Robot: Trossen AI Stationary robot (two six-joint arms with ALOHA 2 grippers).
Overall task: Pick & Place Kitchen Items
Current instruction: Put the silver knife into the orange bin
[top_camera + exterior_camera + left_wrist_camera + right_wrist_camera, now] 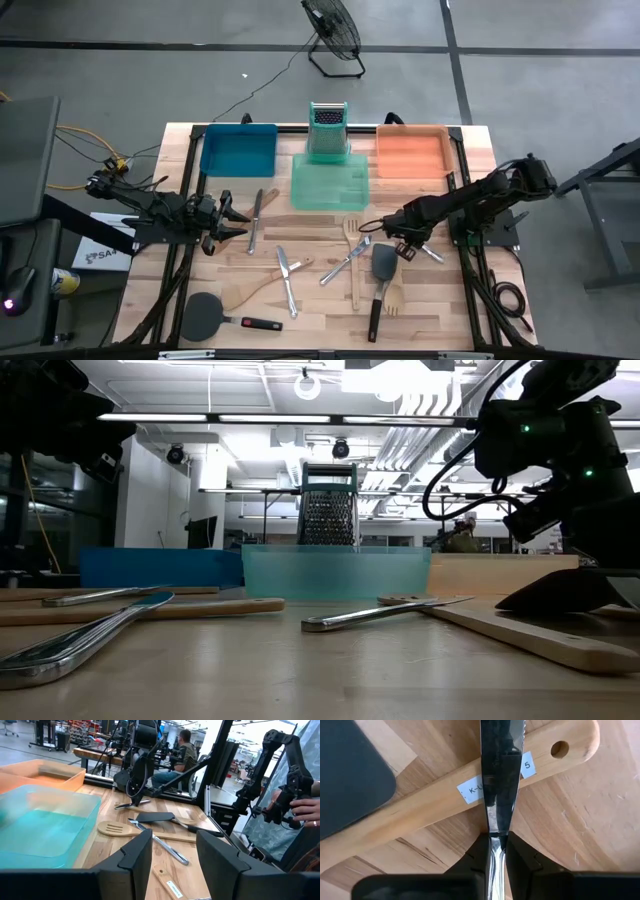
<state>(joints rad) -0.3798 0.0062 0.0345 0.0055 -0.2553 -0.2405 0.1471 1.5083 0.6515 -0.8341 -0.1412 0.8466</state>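
Note:
My right gripper [403, 243] points down at the table's right middle, shut on a silver knife [496, 780]. The knife lies across the holed end of a pale wooden handle [435, 802], next to a black spatula head [385, 260]. My left gripper [238, 226] waits open and level at the table's left, with nothing between its fingers [135, 855]. More knives, forks, wooden spoons and a red-tipped black spatula [215, 316] lie flat on the tabletop. My right gripper pinches the knife at its narrow neck [495, 842], where the blade meets the handle, between its two fingers. The fingers come from above, pointing down, and lie across the knife. The blade reaches over the wooden handle's labelled end [475, 787]; whether it is lifted off it I cannot tell.
A blue tray [238, 150], a green tray [330, 182] and an orange tray [412, 150] stand along the far edge, with an upright metal grater [327, 130] behind the green one. A wooden slotted spatula [352, 240] and a fork [345, 264] lie left of my right gripper.

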